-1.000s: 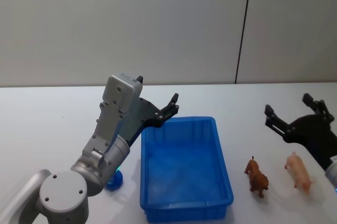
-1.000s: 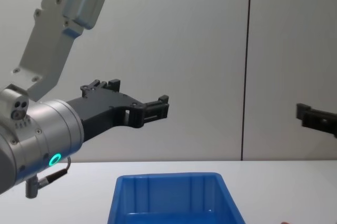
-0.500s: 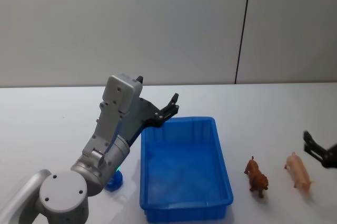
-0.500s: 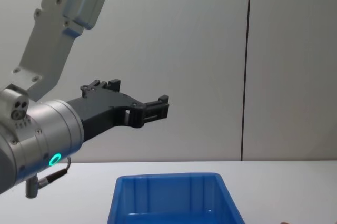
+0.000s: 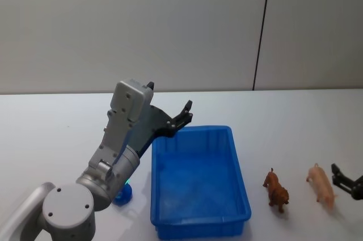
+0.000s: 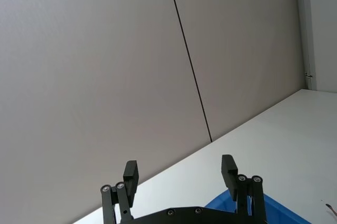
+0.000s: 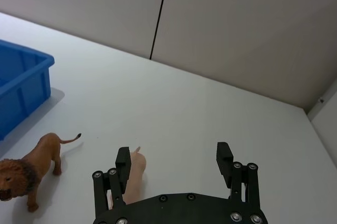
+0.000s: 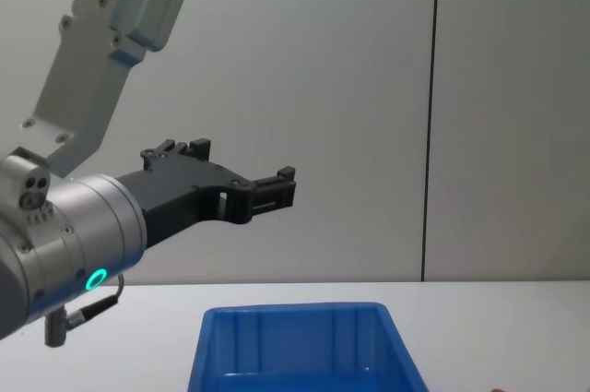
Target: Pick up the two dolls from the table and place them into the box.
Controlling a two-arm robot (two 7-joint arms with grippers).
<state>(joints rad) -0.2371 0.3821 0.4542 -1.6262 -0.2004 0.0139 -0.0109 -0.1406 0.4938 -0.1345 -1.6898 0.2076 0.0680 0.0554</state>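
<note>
The blue box [image 5: 242,180] stands on the white table [image 5: 57,133] in the middle, nothing inside it. To its right stand two dolls: a brown lion [image 5: 276,191] and a pink pig [image 5: 321,184]. My right gripper [image 5: 347,180] is open at the view's right edge, just beside the pig. In the right wrist view the right gripper [image 7: 174,161] hangs open above the pig [image 7: 132,174], one finger over it, with the lion [image 7: 31,168] and the box [image 7: 21,84] off to one side. My left gripper [image 5: 188,111] is open, raised over the box's far left corner.
A small blue object [image 5: 122,195] lies on the table under my left arm. A grey wall with a dark vertical seam [image 5: 261,31] stands behind the table. White tabletop lies open behind the box and around the dolls.
My right gripper has dropped from behind the dolls toward the near right, now low beside the pig. The left arm, box and dolls have not moved.
</note>
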